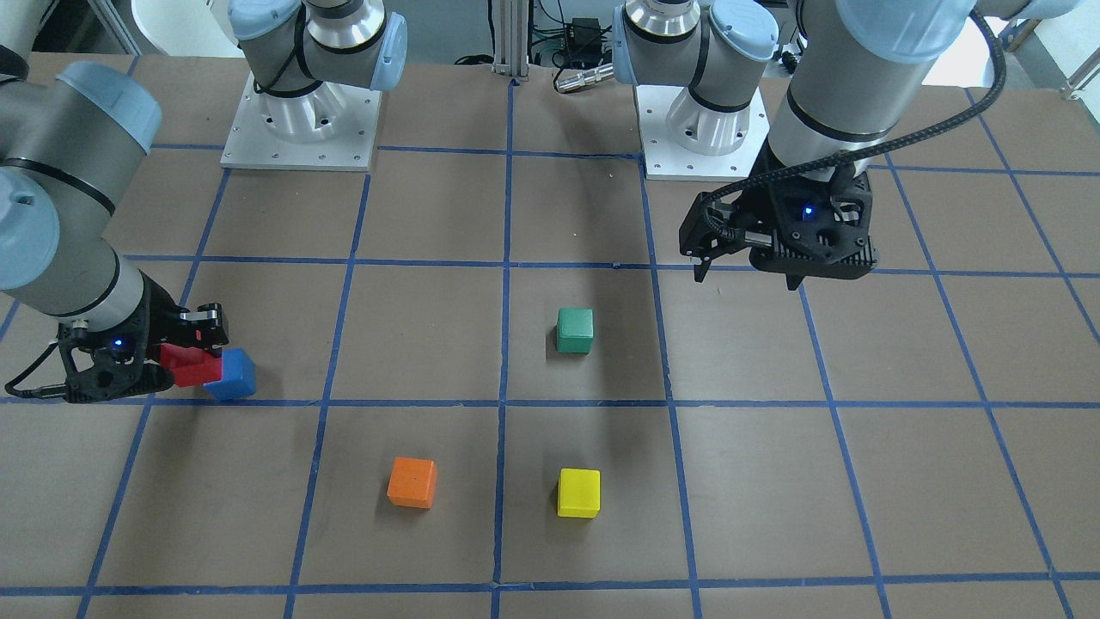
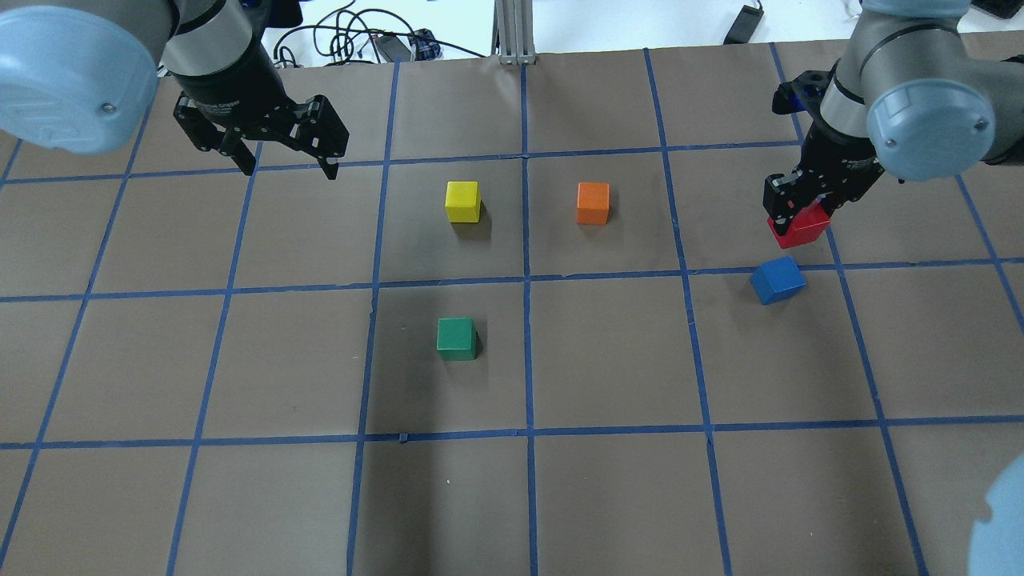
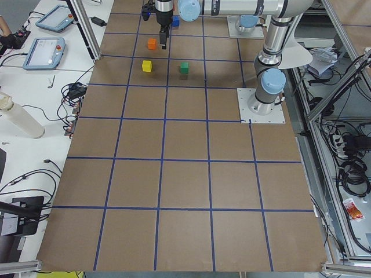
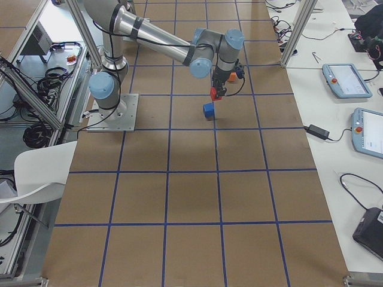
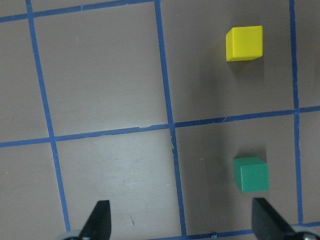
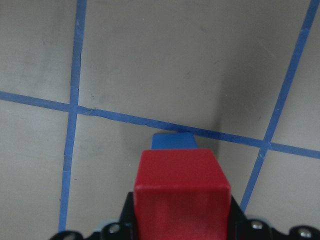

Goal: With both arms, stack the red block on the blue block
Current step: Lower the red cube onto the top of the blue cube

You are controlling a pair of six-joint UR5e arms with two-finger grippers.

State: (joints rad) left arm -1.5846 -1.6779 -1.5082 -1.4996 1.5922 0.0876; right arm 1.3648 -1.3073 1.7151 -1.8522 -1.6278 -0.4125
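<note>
My right hand (image 2: 802, 210) is clamped on the red block (image 2: 804, 230), raised near the blue block (image 2: 778, 280) on the table (image 2: 608, 360). I should centre it above, then lower gently. My left hand (image 2: 290, 170) hangs with fingers apart.

Three loose cubes sit apart on the brown table (image 2: 240, 496) (gridded in blue tape). The yellow cube (image 2: 462, 201) and orange cube (image 2: 593, 202) lie side by side toward the long edge nearest the teach pendants (image 4: 344, 79); the green cube (image 2: 456, 335) rests mid-table.

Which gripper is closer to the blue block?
Right. The right gripper, holding the red block, hangs close by the blue block; the left gripper is open, far across the table.
</note>
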